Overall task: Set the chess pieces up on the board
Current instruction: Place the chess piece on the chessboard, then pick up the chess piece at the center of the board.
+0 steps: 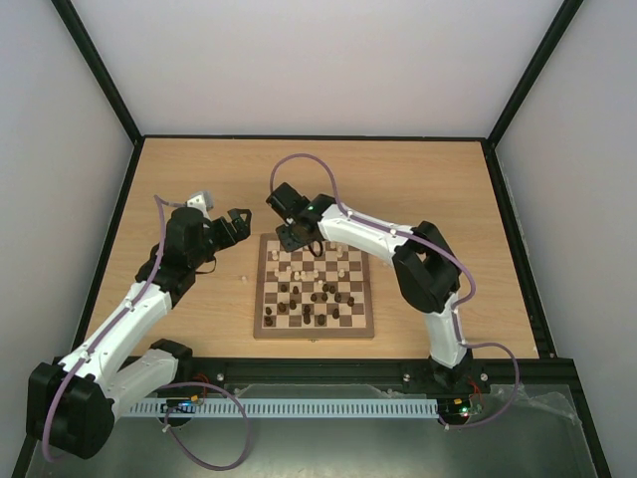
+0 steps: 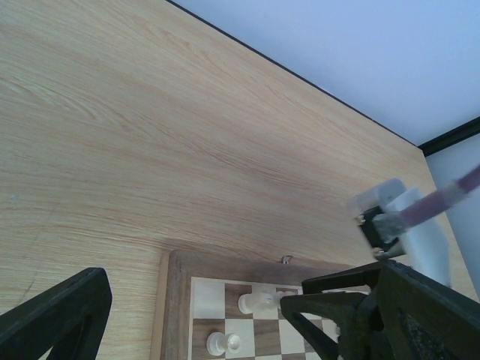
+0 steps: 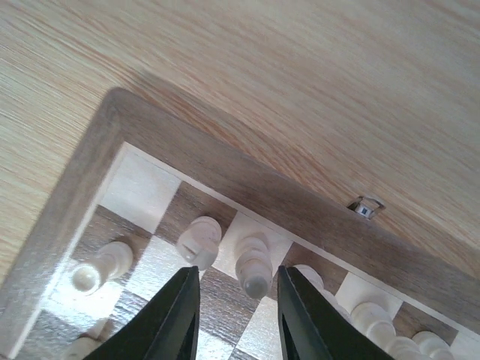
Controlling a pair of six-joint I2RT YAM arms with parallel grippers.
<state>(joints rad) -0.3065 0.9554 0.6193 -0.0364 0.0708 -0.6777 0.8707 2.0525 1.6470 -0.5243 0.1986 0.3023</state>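
Bases of both arms sit bolted at the near edge of the table [image 1: 428,189]. Just beyond them the board [image 1: 315,334] lies flat on the wood, square to that edge. Dark pieces [image 1: 320,299] stand loosely scattered over its near and middle rows, while cream pieces [image 1: 317,267] crowd the far rows in no tidy line.

At the board's far left corner hangs the right gripper [image 3: 238,274], pointing down at the last rows. Its claw is a little apart, and one cream piece [image 3: 253,264] stands upright on a pale square between the fingertips; whether either pad touches it cannot be told. Just left of it stands a second cream piece [image 3: 199,240], and another [image 3: 101,266] sits nearer the corner. A small metal clasp [image 3: 366,206] is fixed to the outer edge of the frame.

Left of that corner, over bare table, the left gripper [image 2: 195,292] hovers with its claw spread wide, holding nothing.
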